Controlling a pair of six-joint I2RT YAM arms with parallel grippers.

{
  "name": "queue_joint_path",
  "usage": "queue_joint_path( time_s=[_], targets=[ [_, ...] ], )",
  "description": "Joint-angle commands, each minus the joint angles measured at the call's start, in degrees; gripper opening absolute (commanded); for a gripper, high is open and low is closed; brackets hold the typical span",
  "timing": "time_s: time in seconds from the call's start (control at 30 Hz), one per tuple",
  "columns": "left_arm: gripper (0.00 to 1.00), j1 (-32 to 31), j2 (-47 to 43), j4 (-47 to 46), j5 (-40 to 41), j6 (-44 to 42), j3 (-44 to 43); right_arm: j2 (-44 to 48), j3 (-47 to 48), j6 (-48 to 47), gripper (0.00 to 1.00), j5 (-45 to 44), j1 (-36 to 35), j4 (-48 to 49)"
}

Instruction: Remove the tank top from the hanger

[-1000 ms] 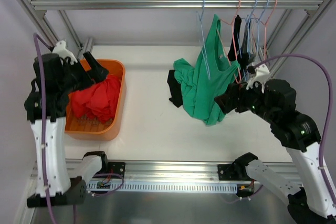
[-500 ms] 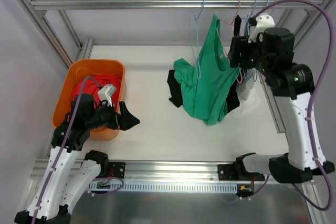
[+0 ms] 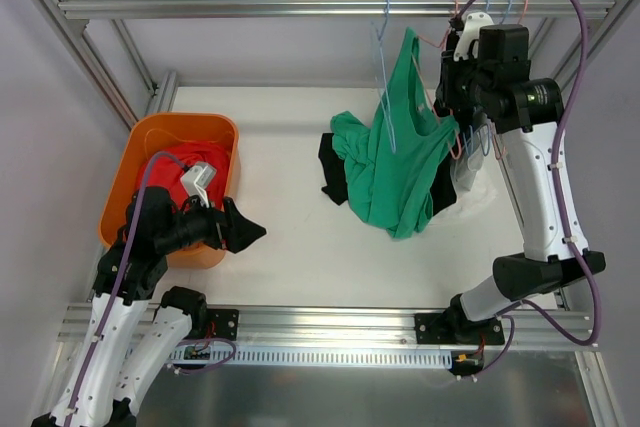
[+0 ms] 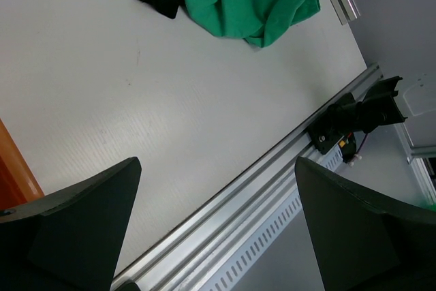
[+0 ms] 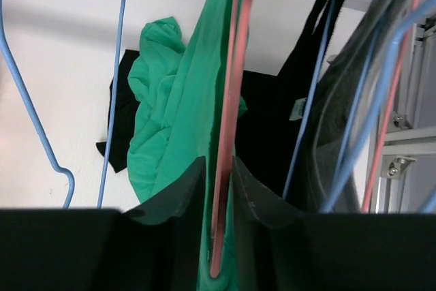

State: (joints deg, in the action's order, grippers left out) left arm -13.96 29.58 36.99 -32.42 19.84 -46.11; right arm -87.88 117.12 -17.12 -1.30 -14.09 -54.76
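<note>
No legible text, brand or number anywhere; small white tag [image 5: 297, 108] on the black garment [image 5: 267, 134], print indecipherable.

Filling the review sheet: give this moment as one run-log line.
left gripper: open | right gripper: jaws bracketing pink wire hanger and green tank top strap, grip unclear | removal: not done

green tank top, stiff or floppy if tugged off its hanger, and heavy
Probably floppy: the green tank top sags from its strap and bunches on the table. Likely light, as a thin pink hanger carries it. It may snag, since the strap hugs that wire.
</note>
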Motion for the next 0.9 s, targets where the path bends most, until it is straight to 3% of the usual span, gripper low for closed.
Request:
queue_joint_path(
  time_s=[0.0, 0.13, 0.27, 0.87],
  targets=[
    [0.99, -0.5, -0.4, -2.5, -1.1, -1.1, 0.3, -0.5, 3.3, 0.5, 0.22, 4.5, 0.0, 0.6],
    [0.99, -0.5, -0.4, -2.5, -0.5, -0.9, 0.3, -0.7, 2.9, 3.0, 0.06, 6.4, 0.1, 1.9],
    [0.99, -0.5, -0.6, -2.5, -0.2, -0.9, 0.5, -0.4, 2.4, 5.1, 0.0, 6.7, -0.1, 3.6],
    [0.99, -0.5, -1.6, -2.5, 1.0, -0.3, 0.8, 5.7, 1.8, 7.2, 0.0, 4.1, -2.9, 9.9]
  ],
)
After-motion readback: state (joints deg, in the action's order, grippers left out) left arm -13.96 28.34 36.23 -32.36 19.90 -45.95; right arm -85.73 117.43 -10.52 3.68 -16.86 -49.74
